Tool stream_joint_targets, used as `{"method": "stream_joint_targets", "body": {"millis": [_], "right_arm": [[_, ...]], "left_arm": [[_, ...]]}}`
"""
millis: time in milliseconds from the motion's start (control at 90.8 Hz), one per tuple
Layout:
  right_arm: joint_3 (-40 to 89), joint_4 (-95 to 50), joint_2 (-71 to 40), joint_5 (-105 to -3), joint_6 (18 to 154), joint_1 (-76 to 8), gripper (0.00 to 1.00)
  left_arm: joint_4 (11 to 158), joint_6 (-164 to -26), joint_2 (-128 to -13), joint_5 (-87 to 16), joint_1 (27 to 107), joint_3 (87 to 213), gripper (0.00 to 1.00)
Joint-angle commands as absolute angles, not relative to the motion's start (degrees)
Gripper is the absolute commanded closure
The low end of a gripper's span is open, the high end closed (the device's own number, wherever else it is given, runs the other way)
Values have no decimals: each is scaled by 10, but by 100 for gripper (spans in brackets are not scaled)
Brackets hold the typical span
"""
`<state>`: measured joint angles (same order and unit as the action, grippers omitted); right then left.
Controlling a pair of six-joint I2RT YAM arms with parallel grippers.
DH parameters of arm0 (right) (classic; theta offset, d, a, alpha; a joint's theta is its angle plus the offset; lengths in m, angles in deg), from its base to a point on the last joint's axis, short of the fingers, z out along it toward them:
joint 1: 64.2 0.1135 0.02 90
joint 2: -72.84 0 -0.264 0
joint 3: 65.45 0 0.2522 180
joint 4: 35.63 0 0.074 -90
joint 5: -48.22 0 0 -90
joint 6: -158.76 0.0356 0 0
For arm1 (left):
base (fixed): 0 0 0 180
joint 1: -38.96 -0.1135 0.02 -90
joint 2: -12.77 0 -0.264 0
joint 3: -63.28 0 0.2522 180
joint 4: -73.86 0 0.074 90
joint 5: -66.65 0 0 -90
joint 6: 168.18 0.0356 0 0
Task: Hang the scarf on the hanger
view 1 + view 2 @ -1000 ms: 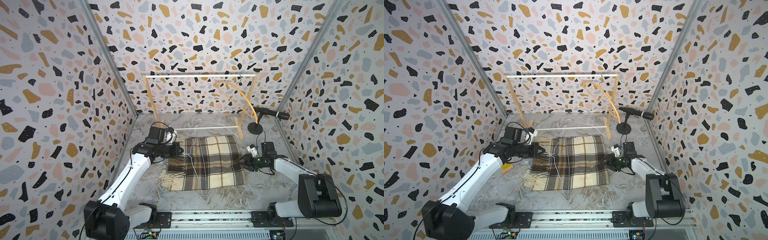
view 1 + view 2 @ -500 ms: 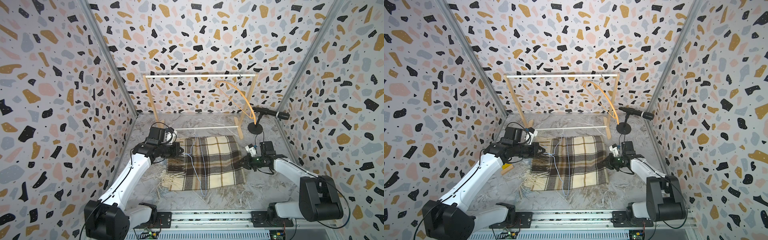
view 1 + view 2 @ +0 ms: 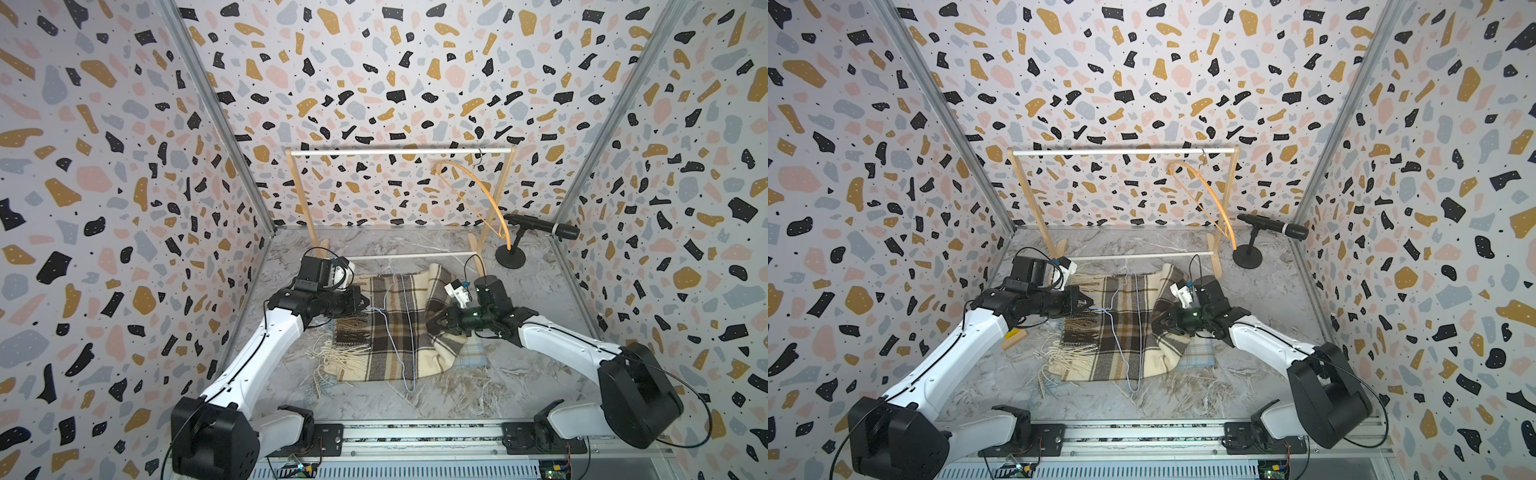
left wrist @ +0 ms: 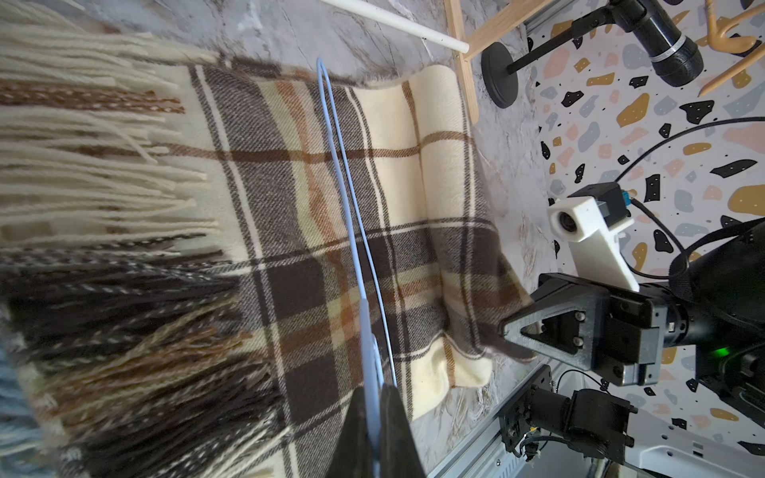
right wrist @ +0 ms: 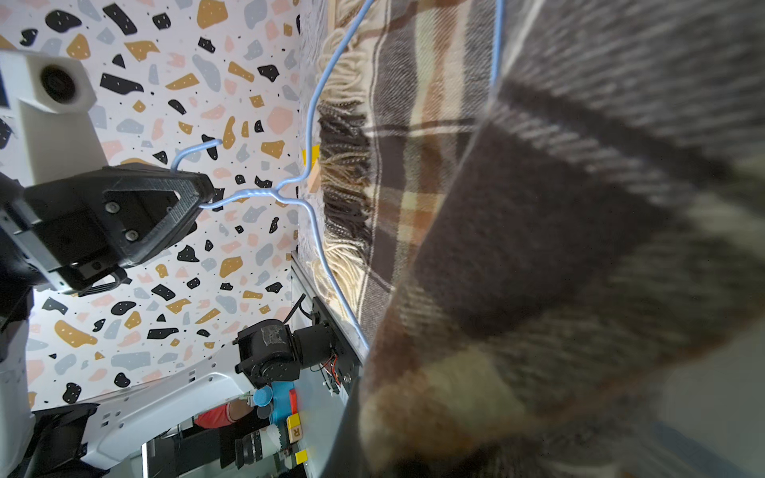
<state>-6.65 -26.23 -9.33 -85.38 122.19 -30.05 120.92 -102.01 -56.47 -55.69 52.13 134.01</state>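
Terrazzo-print walls on three sides, grey marbled floor (image 3: 519, 374).

- Left gripper (image 4: 374, 409): clamped on the hanger (image 4: 352, 198) at the neck. The right wrist view shows the twisted wire coming out of the tips, with the hook looping free behind them.
- Right gripper (image 3: 432, 324): clenched on the right edge of the scarf (image 3: 382, 332). That edge is raised off the floor and bunched toward the middle.
- Scarf: spread mid-floor, fringe toward my left arm. The hanger's wire triangle is held tilted over the cloth. Nothing is over its bar yet.
- Beyond: rack (image 3: 399, 152) at the back wall with a wooden hanger (image 3: 478, 187) on its rail, and a mic (image 3: 540, 226) on a stand by its right foot.

Risks, as I judge them:
- The wire is thin and round, so it could swivel in my left grip once cloth weight loads one side.
- The wool is thick and looks doubled. My right pinch may hold only the top layer, and the rest would sag or slide out.
- Pulling the fold across could drag the hanger sideways, since it is held only at the neck.
- The fringe could snag on the wire.
- My grippers face each other across the scarf, so a long pull risks contact.
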Motion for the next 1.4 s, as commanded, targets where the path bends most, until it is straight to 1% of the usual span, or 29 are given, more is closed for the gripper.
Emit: {"method": "stream_joint_targets", "body": {"millis": [0, 88, 154, 352, 440, 650, 683, 793, 881, 1013, 1068, 1266, 1387], "right_arm": [[-24, -317, -142, -842, 1267, -255, 100], [-8, -352, -190, -841, 1286, -222, 100], [10, -352, -220, -838, 1282, -203, 100], [59, -348, -287, -836, 1267, -172, 100], [79, -360, -314, -851, 1269, -157, 99], [121, -392, -350, -912, 1269, -120, 92], [119, -396, -348, -916, 1268, -120, 91], [116, -363, -333, -917, 1236, -123, 81], [113, -293, -301, -897, 1186, -138, 74], [103, -178, -244, -854, 1109, -167, 59], [98, -142, -226, -845, 1091, -174, 56], [84, -115, -179, -833, 1064, -187, 47], [85, -126, -173, -807, 1078, -190, 46]], "left_arm": [[1192, -1023, -562, -578, 519, 1338, 100], [1183, -1029, -560, -595, 518, 1337, 100], [1177, -1032, -556, -608, 519, 1336, 100], [1174, -1034, -547, -628, 519, 1339, 100], [1169, -1037, -548, -634, 519, 1338, 100], [1158, -1038, -556, -631, 519, 1329, 100], [1157, -1038, -558, -629, 519, 1328, 100], [1157, -1037, -559, -619, 518, 1326, 100], [1161, -1035, -558, -610, 518, 1326, 100], [1165, -1036, -552, -595, 518, 1326, 100], [1167, -1036, -551, -587, 519, 1327, 100], [1171, -1038, -549, -573, 519, 1329, 100], [1172, -1038, -551, -574, 518, 1329, 100]]}}
